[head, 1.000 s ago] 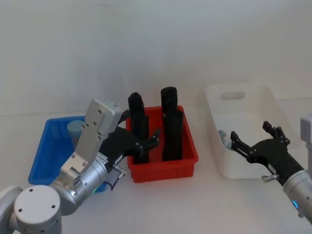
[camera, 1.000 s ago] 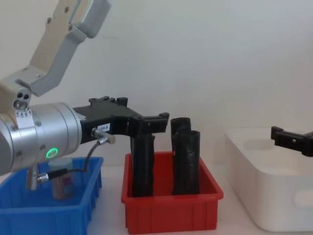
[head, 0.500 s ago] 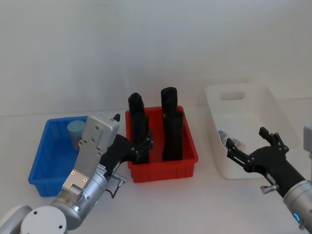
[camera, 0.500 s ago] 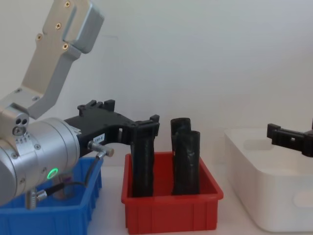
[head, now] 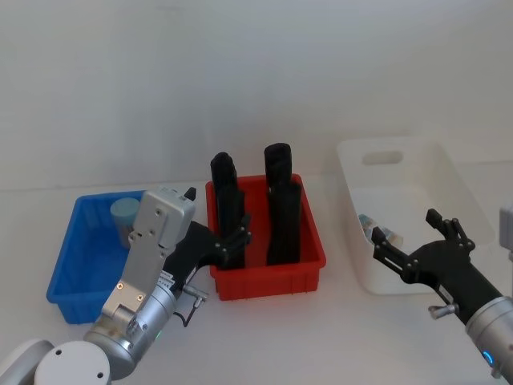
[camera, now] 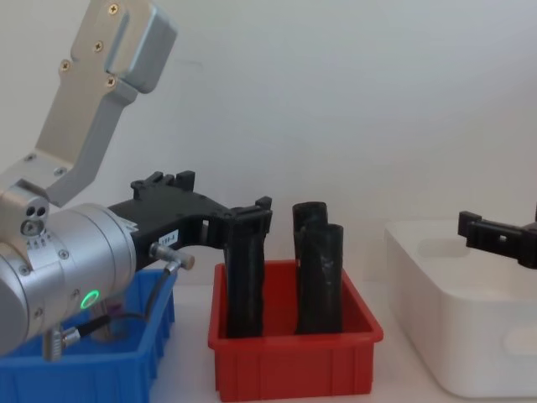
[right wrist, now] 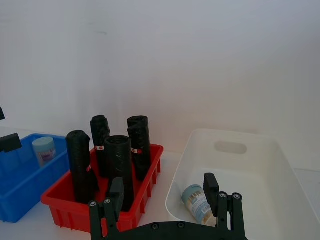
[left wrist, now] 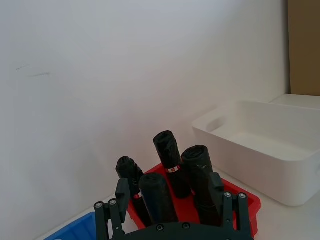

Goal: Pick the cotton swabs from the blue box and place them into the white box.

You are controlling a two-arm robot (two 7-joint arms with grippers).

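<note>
One cotton swab jar with a pale blue lid stands at the back of the blue box; the right wrist view shows this jar too. Another jar lies on its side in the white box, near its left wall. My left gripper hovers open and empty between the blue box and the red bin, at the bin's front left corner. My right gripper is open and empty at the front edge of the white box, above its rim.
A red bin with several tall black rolls stands between the two boxes. In the chest view my left arm's big silver wrist looms over the blue box. A plain white wall lies behind.
Over the last second my left arm pulled back a little, still over the blue box. My right gripper drew back from over the white box. Both have held still since half a second ago.
</note>
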